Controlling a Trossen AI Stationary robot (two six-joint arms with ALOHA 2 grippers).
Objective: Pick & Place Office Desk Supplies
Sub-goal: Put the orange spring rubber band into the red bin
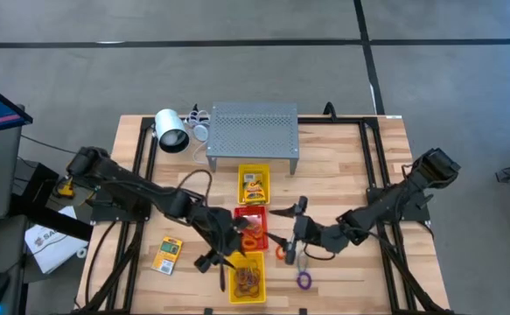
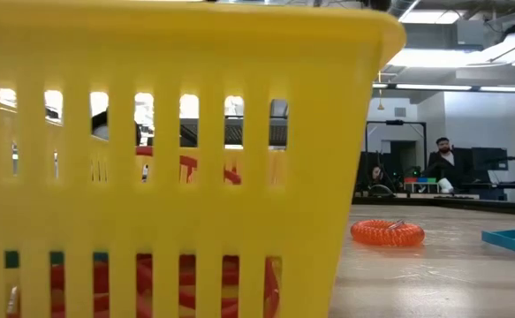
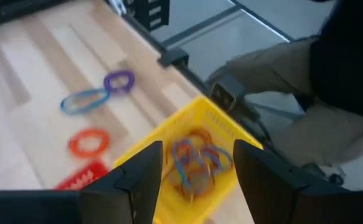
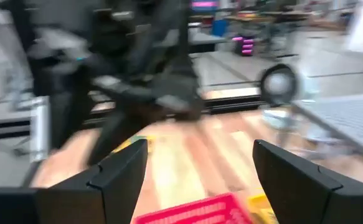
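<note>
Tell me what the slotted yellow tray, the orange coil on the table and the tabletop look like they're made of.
Yellow tray: probably moulded plastic, going by its even colour, smooth sheen and regular slots. Orange coil: likely springy plastic or rubber, with tight glossy ridged loops; which one I cannot tell. Tabletop: wood, with pale jointed planks and visible grain, matte to lightly sealed.

A wooden tabletop (image 1: 342, 166) holds a grey perforated metal stand (image 1: 255, 131), a white cylindrical lamp (image 1: 171, 129), and yellow (image 1: 254, 172) and red trays (image 1: 240, 213).
</note>
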